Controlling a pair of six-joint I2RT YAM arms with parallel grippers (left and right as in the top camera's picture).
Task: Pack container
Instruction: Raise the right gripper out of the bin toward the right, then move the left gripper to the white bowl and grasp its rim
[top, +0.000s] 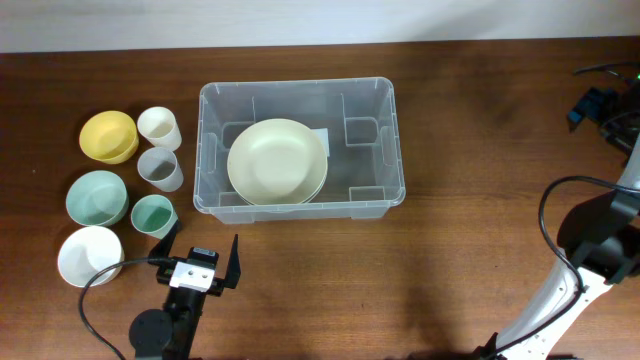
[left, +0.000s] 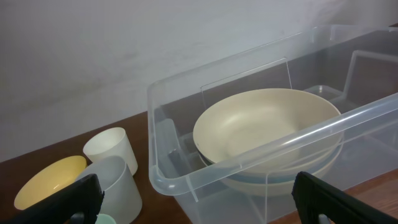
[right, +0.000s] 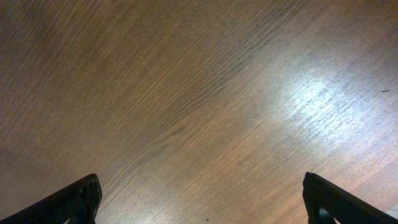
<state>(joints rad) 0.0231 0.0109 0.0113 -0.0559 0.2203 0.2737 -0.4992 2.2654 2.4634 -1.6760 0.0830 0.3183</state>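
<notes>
The left hand (top: 201, 250) is poised at the near edge of the table (top: 450, 280), its fingers spread wide and empty, pointing toward the container (top: 398, 150), which stands open at the middle of the table just beyond it. The right hand (right: 208, 199), also wide apart and empty, hangs over bare wood at the far right, well apart from the container. Inside the container lies a stack of plates (top: 277, 160), cream on top with a pale blue plate and another cream one showing beneath. To the left of the container six pieces stand in two rows. Three are bowls: the yellow bowl (top: 108, 136), the teal bowl (top: 98, 197) and the white bowl (top: 90, 256), the last just beside the left hand. Three are cups: the white cup (top: 159, 127), the grey cup (top: 160, 169) and the teal cup (top: 153, 215).
</notes>
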